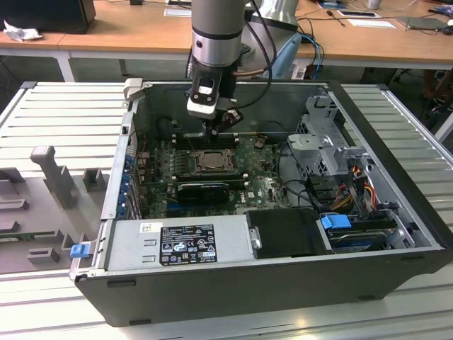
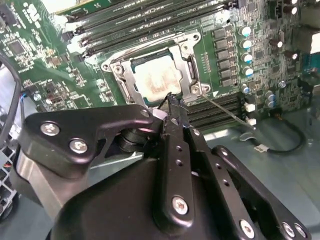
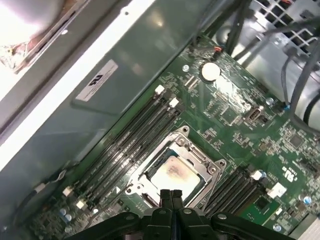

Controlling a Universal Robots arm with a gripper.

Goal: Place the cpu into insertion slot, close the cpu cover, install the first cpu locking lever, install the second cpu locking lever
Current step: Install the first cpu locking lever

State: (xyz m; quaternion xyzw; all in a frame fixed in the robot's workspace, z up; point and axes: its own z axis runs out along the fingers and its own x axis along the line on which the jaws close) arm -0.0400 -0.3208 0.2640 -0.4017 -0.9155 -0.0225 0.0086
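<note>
Open PC case (image 1: 248,290) lies on slatted tabletop (image 1: 64,106), green motherboard (image 1: 263,185) inside. Gripper (image 1: 214,132) (image 3: 170,195) hangs right over the insertion slot (image 1: 210,161), clenched tip to tip w/ nothing betw. the fingers; whether it touches the slot's edge can't be told. Cpu cover (image 3: 202,159) lies flat on the slot, and cpu (image 3: 172,172) shows thru its window. Thin lever rod (image 2: 225,110) sticks out from slot corner; its latch end is hard to make out.

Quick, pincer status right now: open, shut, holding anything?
Pincer: shut, nothing visible between its tips, which sit by the edge of the cpu cover over the seated cpu.
</note>
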